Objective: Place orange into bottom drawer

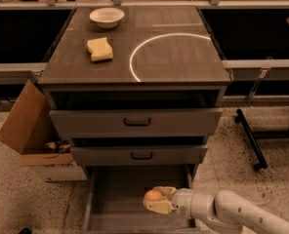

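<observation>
The orange (pixel 153 195) is a small round fruit held between the pale fingers of my gripper (pixel 156 199). The gripper reaches in from the lower right on a white arm (pixel 232 212) and is shut on the orange, low inside the open bottom drawer (pixel 116 189). That drawer is the lowest of three grey-brown ones, pulled out, with a plain flat floor. The orange is just above or at the floor, right of the drawer's middle; I cannot tell if it touches.
Two upper drawers with dark handles (pixel 137 123) (pixel 141 156) stick out slightly above. On the cabinet top lie a white bowl (pixel 107 17) and a pale yellow sponge (pixel 100 49). An open cardboard box (pixel 32 130) stands left; a black stand foot (pixel 249 138) lies right.
</observation>
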Tool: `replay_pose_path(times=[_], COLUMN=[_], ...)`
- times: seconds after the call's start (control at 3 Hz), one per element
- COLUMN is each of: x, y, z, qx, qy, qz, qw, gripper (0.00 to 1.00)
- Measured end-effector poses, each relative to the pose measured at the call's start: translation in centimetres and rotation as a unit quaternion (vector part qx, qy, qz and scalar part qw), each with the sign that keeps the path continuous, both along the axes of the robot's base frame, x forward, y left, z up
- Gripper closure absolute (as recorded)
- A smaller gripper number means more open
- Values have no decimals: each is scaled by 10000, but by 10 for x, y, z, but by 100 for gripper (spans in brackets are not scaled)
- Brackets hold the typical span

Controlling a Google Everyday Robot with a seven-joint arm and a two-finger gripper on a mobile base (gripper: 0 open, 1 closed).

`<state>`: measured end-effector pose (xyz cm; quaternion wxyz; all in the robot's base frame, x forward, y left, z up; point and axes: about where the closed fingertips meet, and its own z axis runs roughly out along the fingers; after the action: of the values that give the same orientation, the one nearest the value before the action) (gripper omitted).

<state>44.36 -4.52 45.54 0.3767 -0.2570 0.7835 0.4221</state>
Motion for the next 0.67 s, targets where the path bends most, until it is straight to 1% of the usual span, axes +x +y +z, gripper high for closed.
replay_pose_path(times=[0.33,0.67], x=[-7,-7], y=[10,10], z=[-19,-19], qx=[180,180], qy=[177,177], qz=[-5,-5], qw=[9997,9997], gripper=[100,100])
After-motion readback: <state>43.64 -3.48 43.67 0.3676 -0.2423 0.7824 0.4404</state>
